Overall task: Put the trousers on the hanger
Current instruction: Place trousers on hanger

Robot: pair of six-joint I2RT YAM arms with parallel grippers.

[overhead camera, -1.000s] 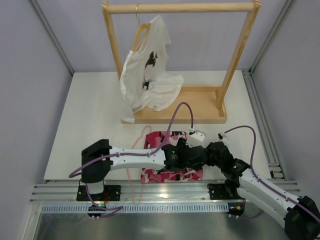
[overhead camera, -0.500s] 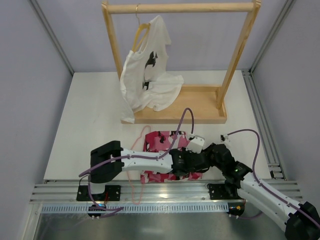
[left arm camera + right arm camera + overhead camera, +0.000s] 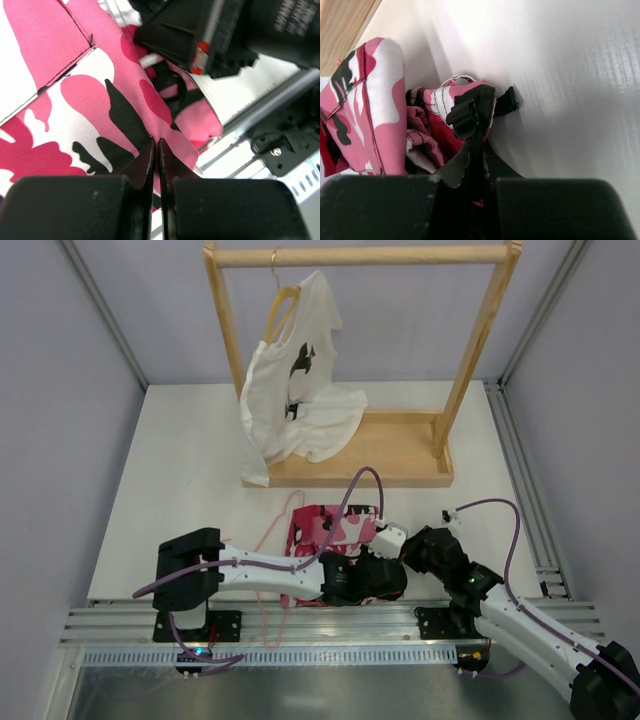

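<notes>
The trousers (image 3: pixel 330 528), pink, white and black camouflage, lie bunched near the table's front edge, partly under my left arm. In the left wrist view my left gripper (image 3: pixel 155 144) is shut, pinching a fold of the trousers (image 3: pixel 85 95) near their right edge. My right gripper (image 3: pixel 477 150) is shut on a black strap (image 3: pixel 470 117) of the trousers (image 3: pixel 375 100), low over the white table. In the top view both grippers meet at the cloth's right end: left gripper (image 3: pixel 385 580), right gripper (image 3: pixel 412 552). The thin pink hanger (image 3: pixel 272 524) lies left of the trousers, reaching over the front rail.
A wooden rack (image 3: pixel 360 255) stands at the back on its wooden base (image 3: pixel 400 455). A white T-shirt (image 3: pixel 295 400) with a black print hangs from it on a wooden hanger. Metal rails (image 3: pixel 320 625) run along the near edge, with a side rail (image 3: pixel 525 470) at the right.
My left gripper has shut on the trousers' right edge and shifted toward the near edge. The right gripper has kept its grip. The cloth has bunched.
</notes>
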